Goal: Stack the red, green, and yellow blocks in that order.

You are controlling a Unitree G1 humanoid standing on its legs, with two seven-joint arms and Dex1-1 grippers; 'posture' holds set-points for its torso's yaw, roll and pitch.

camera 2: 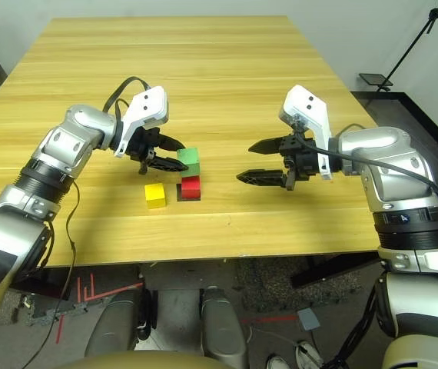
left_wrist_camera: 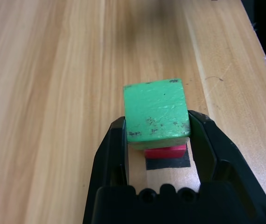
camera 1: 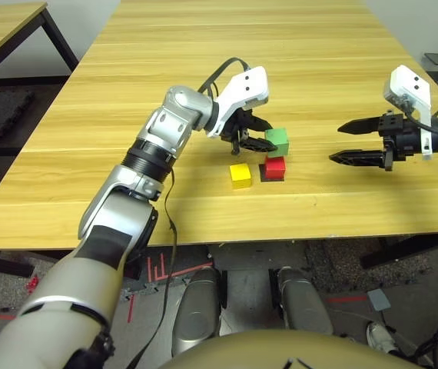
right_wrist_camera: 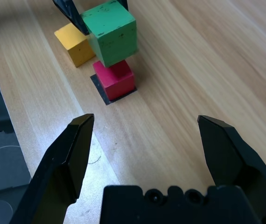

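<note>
The green block [camera 1: 277, 141] hangs in the air between the two fingers of my left gripper [camera 1: 262, 137], which is shut on it. Just below and slightly nearer, the red block [camera 1: 275, 167] sits on a flat black square patch [camera 1: 268, 176]; the two blocks are apart [right_wrist_camera: 113, 78]. The yellow block [camera 1: 240, 175] rests on the table just left of the red one. My right gripper [camera 1: 351, 141] hovers open to the right of the blocks, holding nothing.
The blocks lie near the front edge of a long wooden table [camera 1: 204, 69]. A second wooden table [camera 1: 4, 23] stands at the far left across a gap. A black stand base [camera 2: 374, 78] sits on the floor at the right.
</note>
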